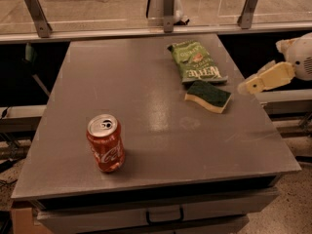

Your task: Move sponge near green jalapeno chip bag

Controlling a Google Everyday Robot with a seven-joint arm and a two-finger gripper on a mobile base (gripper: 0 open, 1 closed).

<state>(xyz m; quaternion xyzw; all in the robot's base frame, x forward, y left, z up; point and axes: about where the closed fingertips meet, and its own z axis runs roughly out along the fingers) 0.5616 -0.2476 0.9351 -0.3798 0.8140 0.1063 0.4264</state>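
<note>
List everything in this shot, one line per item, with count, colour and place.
table: one, grey, fills the middle of the view
green jalapeno chip bag: one, green with white lettering, lying flat at the table's far right
sponge: one, dark green top on pale yellow foam, right beside the bag's near end
soda can: one, red, upright at the table's near left
drawer handle: one, dark, below the table's front edge
gripper: one, pale yellow, past the table's right edge, apart from the sponge
</note>
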